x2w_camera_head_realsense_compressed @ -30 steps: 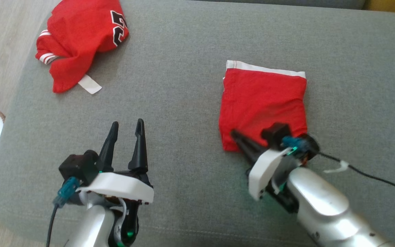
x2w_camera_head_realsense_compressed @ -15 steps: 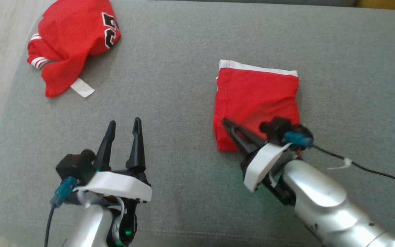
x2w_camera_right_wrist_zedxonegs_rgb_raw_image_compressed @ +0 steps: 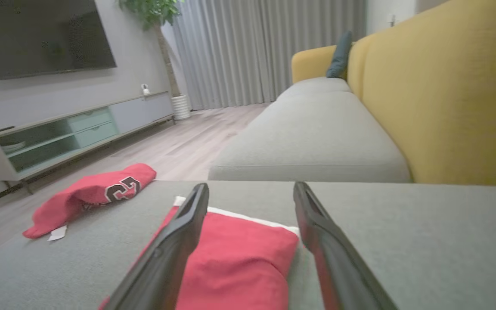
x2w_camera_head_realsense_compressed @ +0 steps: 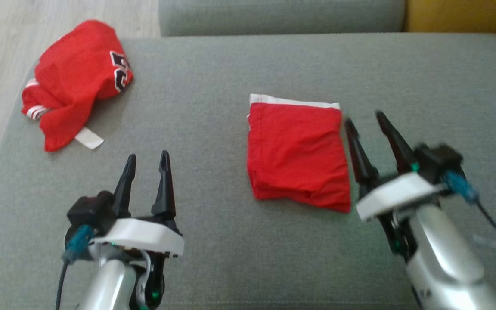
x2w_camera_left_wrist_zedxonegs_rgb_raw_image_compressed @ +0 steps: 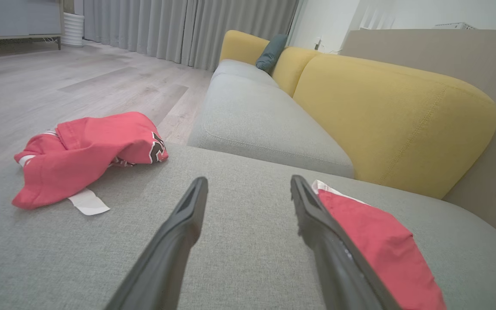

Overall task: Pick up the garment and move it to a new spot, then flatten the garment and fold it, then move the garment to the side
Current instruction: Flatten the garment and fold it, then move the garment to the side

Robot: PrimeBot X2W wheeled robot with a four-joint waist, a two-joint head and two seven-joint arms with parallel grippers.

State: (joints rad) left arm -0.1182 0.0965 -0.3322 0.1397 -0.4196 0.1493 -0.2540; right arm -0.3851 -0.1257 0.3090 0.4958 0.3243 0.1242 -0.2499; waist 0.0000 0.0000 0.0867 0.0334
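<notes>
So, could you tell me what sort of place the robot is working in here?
Most likely a home living room: a grey and yellow sofa, a wall television above a low cabinet, and long grey curtains.

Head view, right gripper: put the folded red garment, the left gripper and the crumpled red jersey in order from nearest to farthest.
From the right gripper:
1. folded red garment, lying flat just to its left.
2. left gripper, farther left, at the lower left of the view.
3. crumpled red jersey, at the far left corner of the gray cushion.
</notes>
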